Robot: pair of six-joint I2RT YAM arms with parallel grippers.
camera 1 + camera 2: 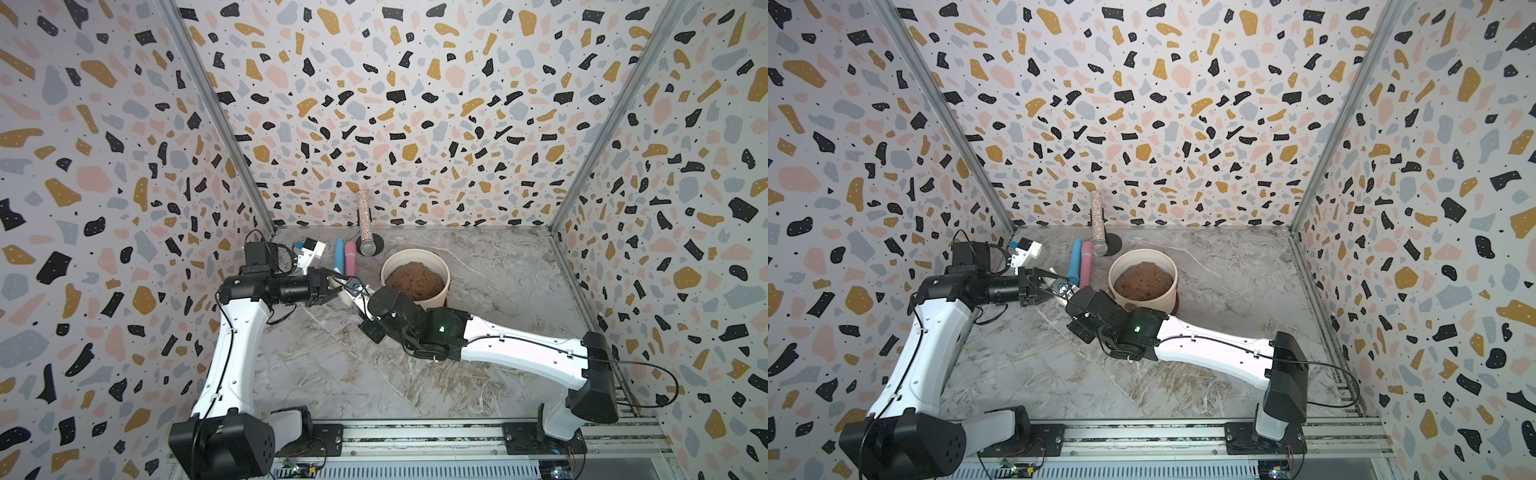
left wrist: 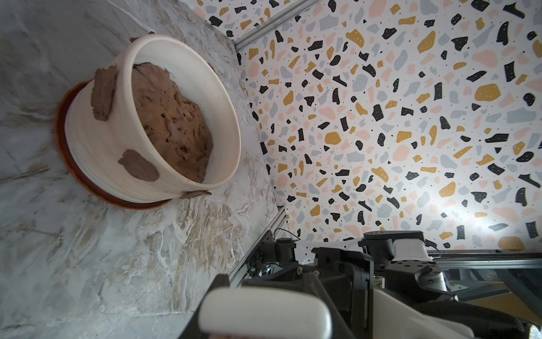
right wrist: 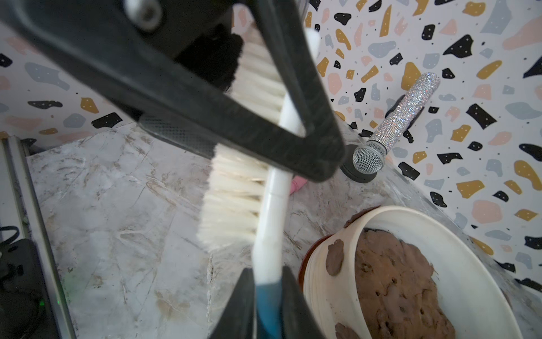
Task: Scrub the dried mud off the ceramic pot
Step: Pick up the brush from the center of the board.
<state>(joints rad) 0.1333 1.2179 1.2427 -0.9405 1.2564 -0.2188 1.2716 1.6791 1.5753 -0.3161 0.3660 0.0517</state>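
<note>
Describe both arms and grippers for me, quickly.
Both arms match: the left arm and right arm have white shells, black joints and thin black cables. The left gripper and right gripper are black. A green light glows near the right wrist.

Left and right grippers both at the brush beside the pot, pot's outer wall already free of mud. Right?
No: the outer wall of the ceramic pot carries dried mud patches, per the left wrist view. The left gripper and right gripper are both at the brush beside it.

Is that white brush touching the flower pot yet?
Apart. The right wrist view shows bare marble tabletop between the scrub brush and the ceramic pot.
</note>
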